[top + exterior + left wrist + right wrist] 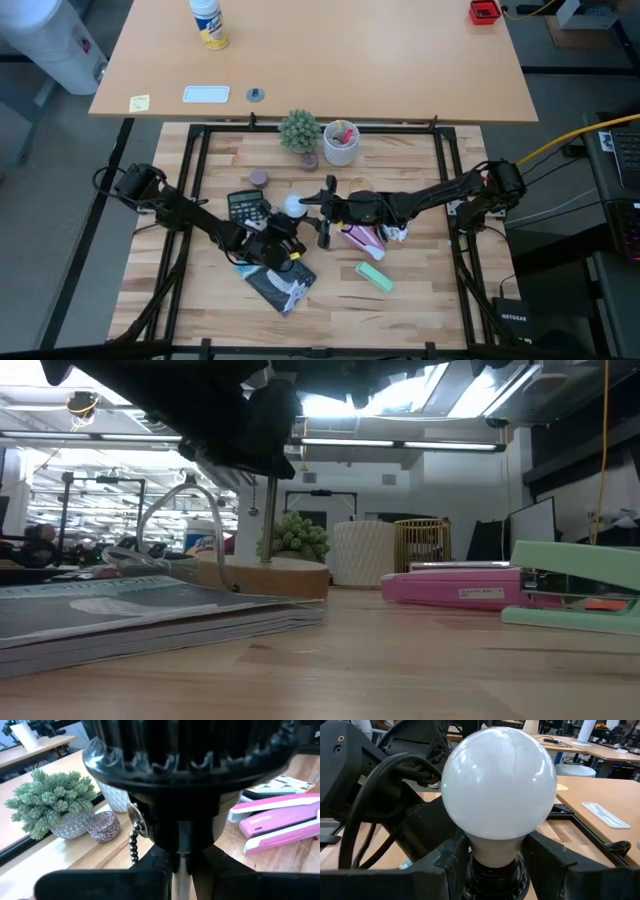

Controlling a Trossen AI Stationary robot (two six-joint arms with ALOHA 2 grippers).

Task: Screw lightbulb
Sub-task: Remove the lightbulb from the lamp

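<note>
A white round lightbulb (498, 780) sits upright in the black socket (495, 881) of a small lamp, near the table's middle (293, 206). The lamp has a thin metal stem (268, 520) and a round wooden base (265, 575) that rests on the table. A bead pull chain (133, 845) hangs from the socket. My right gripper (495, 865) reaches in from the right and has the bulb between its fingers. My left gripper (179, 880) comes from the near left, below the socket (190, 780), shut on the stem. My left gripper pinches the lamp's thin stem (179, 870) between its two fingers, just under the black socket. The fingers come nearly level from the table's near left and lie across the stem. The lamp stands upright with its base on the table. My right gripper has the bulb's narrow lower part (495, 851), just above the socket, between its two fingers (445, 865). The fingers come level from the table's right side. The bulb stands upright in the socket.
A calculator (246, 208) and a magazine (282, 285) lie by the left arm. Under the right arm lies a pink stapler (362, 237), with a green stapler (374, 276) nearer. At the far edge stand a small plant (300, 132), a white pen cup (341, 142) and a small tin (259, 178).
</note>
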